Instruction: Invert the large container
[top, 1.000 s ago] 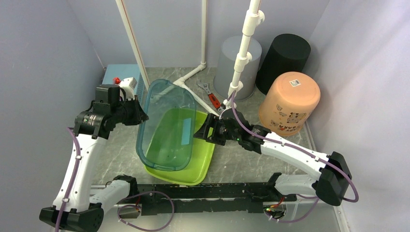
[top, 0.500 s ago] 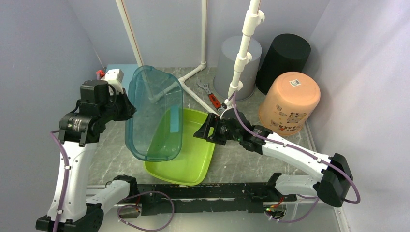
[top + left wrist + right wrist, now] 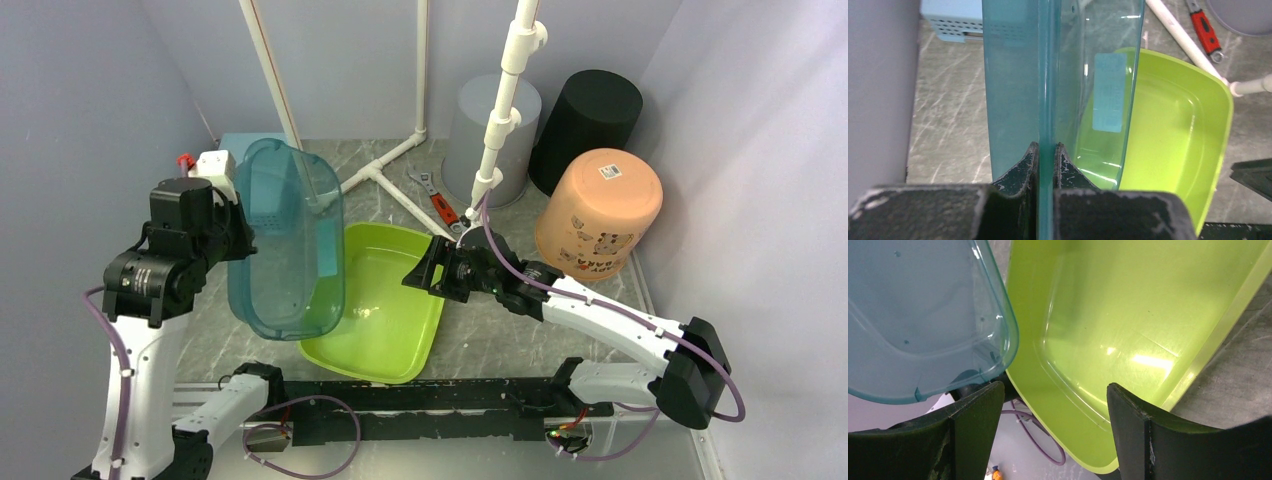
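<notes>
A second ago the container lay low and slanted across the tub. Now I have swung it up and off toward 9 o'clock. It hangs tilted in the air, with its low end just beside the tub's 9 o'clock rim. I cannot tell whether the two touch there. My left fingers are pressed together on the container's rim, pinching the thin blue wall between them. They carry the whole thing alone.

My right fingers were at the container's 3 o'clock side. They now hang spread and hold nothing, above the tub's 3 o'clock edge.

I judge the turn less than half done. The container is tilted only part of the way onto its side, and it still has to roll on over and come down mouth first. With one thin-rim pinch bearing the load, a slip or twist is the risk.

The desk is grey marbled stone, bare around the tub. At 12 o'clock a white pipe frame lies across it, with a red-handled wrench beside it. Toward 1 and 2 o'clock stand a grey bin, a black bin and a peach bucket. A pale blue crate sits at 10 o'clock, behind the container. Lilac walls close in on three sides.
</notes>
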You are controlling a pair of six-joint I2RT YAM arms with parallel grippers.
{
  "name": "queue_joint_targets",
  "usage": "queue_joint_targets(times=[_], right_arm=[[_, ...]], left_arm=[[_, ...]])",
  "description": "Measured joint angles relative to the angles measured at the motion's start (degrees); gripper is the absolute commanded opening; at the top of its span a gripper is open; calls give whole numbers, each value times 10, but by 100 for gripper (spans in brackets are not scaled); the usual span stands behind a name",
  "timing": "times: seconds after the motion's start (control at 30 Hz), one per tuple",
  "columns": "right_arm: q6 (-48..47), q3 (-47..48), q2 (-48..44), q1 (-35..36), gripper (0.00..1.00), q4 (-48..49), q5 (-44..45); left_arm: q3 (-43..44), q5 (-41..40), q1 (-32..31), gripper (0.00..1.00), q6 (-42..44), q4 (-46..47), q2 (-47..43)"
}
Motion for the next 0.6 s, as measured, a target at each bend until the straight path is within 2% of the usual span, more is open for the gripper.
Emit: queue_joint_targets(times=[0.27, 0.6], right_arm=[[0, 0, 0, 0, 79, -1, 0], [-2, 0, 0, 0, 79, -17, 5]], left_arm=[[32, -113, 0, 3, 21, -24, -8], [37, -250, 0, 3, 118, -23, 16]])
